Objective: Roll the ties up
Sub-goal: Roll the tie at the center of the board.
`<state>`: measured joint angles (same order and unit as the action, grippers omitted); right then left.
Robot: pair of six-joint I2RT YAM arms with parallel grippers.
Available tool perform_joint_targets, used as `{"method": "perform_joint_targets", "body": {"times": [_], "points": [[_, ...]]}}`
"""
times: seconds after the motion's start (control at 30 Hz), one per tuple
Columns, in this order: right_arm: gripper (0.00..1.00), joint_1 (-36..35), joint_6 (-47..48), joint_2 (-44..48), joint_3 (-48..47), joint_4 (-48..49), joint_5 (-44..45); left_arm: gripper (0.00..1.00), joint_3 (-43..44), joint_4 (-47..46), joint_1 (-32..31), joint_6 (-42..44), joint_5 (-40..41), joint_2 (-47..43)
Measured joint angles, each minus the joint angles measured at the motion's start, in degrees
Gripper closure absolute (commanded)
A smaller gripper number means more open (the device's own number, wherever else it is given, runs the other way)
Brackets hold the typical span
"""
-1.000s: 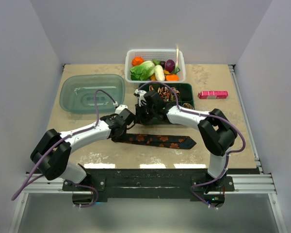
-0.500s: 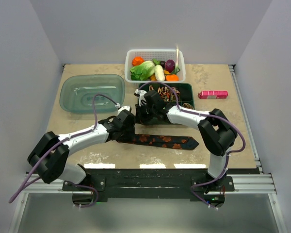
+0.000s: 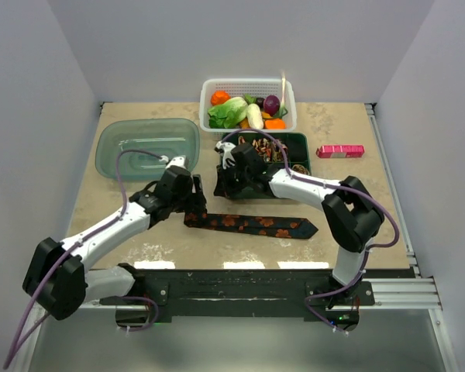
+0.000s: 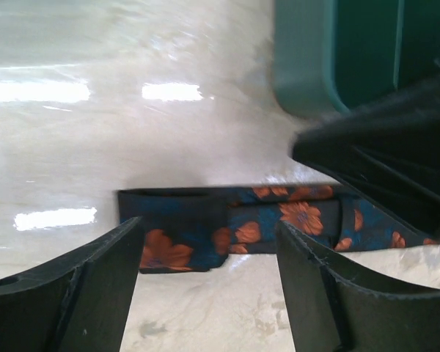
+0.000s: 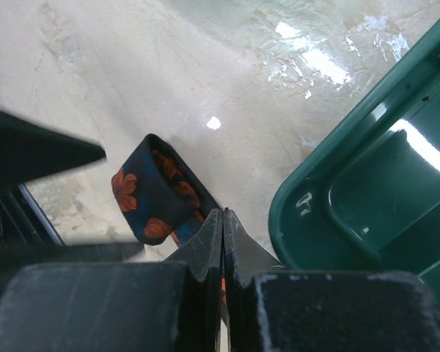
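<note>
A long black tie (image 3: 252, 225) with orange flowers lies flat across the table's middle, its point to the right. Its left end (image 4: 180, 235) is folded over on itself. My left gripper (image 3: 192, 203) hovers open just short of that folded end, and its fingers (image 4: 103, 279) hold nothing. My right gripper (image 3: 221, 190) is shut, and its joined tips (image 5: 222, 214) hover near the fold. Small rolled ties (image 3: 256, 147) lie in the dark green tray (image 3: 298, 143), partly hidden by the right arm.
A white basket (image 3: 248, 105) of vegetables stands at the back centre. A clear green lidded container (image 3: 147, 147) is at the back left. A pink box (image 3: 340, 151) lies at the back right. The green tray's corner (image 5: 315, 198) is close to my right fingers.
My left gripper has opened, let go of the tie's folded end and risen a little. The right gripper has stayed shut in place.
</note>
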<state>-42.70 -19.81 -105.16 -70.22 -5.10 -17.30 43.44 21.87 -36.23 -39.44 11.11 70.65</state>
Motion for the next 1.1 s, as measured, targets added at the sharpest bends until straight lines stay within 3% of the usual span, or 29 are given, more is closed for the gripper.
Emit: {"method": "perform_joint_targets", "body": {"times": [0.23,0.57,0.77,1.1], "points": [[1.00,-3.4,0.7,0.7,-0.1,-0.2,0.1,0.16,-5.7,-2.1,13.1,1.3,-8.2,-5.9],[1.00,-7.8,0.8,-1.3,-1.9,0.1,-0.2,0.16,-18.1,-13.1,29.7,1.5,-33.9,-6.4],[1.00,-8.4,0.8,-4.0,-2.0,0.3,-0.1,0.18,-21.2,-17.2,32.5,1.5,-41.4,-5.1],[1.00,-9.2,0.8,-4.7,-0.9,0.8,0.9,0.20,-24.7,-23.6,32.5,1.0,-44.3,-3.4]]}}
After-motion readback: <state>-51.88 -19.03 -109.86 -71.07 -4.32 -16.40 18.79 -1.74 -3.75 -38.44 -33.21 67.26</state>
